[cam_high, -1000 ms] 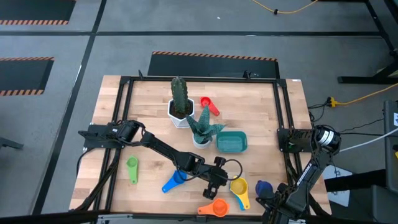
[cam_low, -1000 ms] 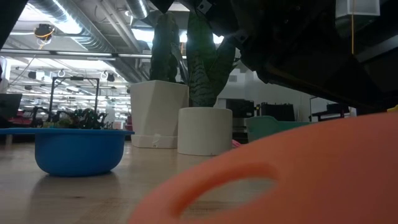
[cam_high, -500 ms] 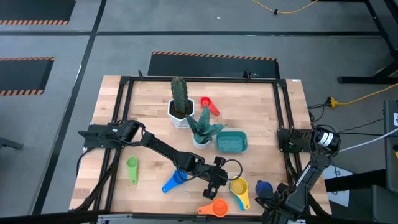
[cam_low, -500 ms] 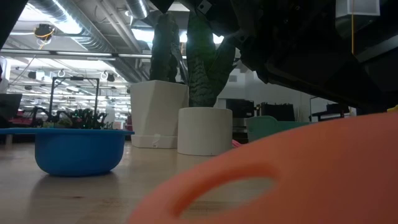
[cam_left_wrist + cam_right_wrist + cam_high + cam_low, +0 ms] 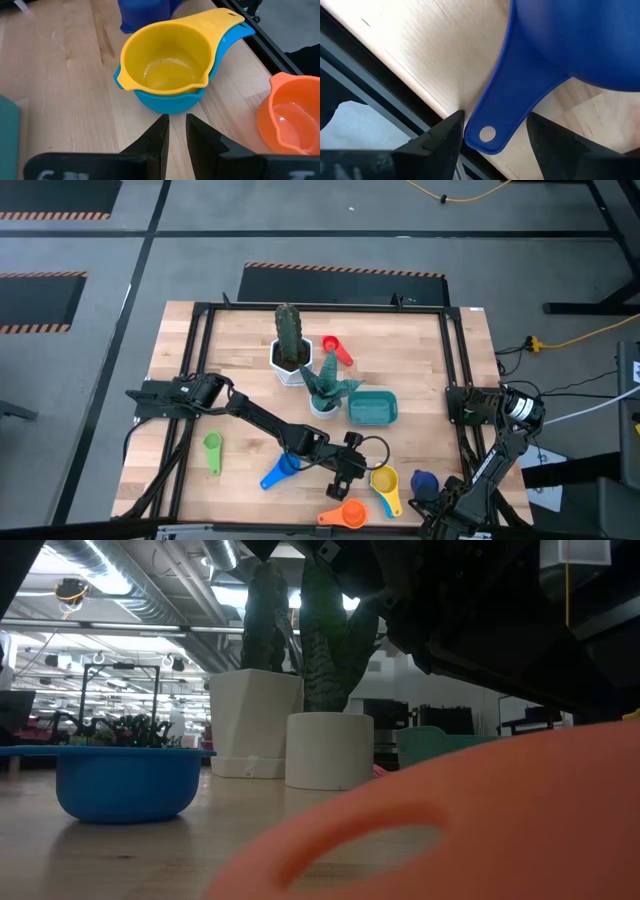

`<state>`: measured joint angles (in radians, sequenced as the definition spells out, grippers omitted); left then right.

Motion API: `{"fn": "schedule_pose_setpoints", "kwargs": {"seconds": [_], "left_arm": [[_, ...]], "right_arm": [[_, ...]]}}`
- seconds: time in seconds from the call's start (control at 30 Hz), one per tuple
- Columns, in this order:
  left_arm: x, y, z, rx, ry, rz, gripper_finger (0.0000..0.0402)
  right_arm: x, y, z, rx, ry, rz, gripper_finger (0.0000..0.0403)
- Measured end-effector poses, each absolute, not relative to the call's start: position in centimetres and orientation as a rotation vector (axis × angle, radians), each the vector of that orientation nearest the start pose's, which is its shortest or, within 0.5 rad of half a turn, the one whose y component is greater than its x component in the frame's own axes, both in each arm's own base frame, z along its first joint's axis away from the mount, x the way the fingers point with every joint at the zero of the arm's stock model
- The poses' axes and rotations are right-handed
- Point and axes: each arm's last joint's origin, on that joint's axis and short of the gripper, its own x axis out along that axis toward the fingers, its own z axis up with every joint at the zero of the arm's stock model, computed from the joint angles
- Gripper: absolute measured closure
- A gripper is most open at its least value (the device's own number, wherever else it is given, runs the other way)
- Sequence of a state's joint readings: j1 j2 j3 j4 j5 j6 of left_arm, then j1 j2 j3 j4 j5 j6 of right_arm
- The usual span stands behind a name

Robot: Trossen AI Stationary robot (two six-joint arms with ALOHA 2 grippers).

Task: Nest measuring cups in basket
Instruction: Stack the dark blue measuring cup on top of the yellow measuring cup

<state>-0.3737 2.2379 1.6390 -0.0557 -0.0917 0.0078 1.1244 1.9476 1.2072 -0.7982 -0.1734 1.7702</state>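
Observation:
A yellow measuring cup [image 5: 167, 60] sits nested in a light blue one [image 5: 170, 100] on the table, just ahead of my left gripper [image 5: 177, 132]. That gripper stands narrowly open with nothing between its fingers. An orange cup [image 5: 290, 115] lies beside them. My right gripper [image 5: 492, 135] points down, open, one finger on each side of the dark blue cup's handle [image 5: 515, 100], apart from it. That cup [image 5: 424, 480] rests on the table near the front right. The teal basket [image 5: 372, 408] stands mid-table. Blue [image 5: 280, 470], green [image 5: 212, 450] and red [image 5: 338, 350] cups lie apart.
Two white plant pots [image 5: 290, 360] [image 5: 323, 402] stand left of the basket. The black frame rail [image 5: 380, 85] runs along the table edge close to my right gripper. In the low view the orange cup's handle [image 5: 450, 830] fills the foreground.

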Motion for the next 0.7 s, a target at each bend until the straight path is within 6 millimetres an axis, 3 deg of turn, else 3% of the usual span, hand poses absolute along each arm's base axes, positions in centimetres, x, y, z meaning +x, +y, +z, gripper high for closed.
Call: {"fn": "schedule_pose_setpoints", "kwargs": {"seconds": [0.47,0.7], "left_arm": [[46.29,-17.85,16.35,0.16,0.638,-0.274,0.0344],[46.3,-17.85,16.35,0.16,0.638,-0.274,0.0344]], "right_arm": [[14.29,31.03,13.06,0.552,1.679,-0.467,0.0183],[14.3,31.04,13.02,0.55,1.677,-0.464,0.0226]]}}
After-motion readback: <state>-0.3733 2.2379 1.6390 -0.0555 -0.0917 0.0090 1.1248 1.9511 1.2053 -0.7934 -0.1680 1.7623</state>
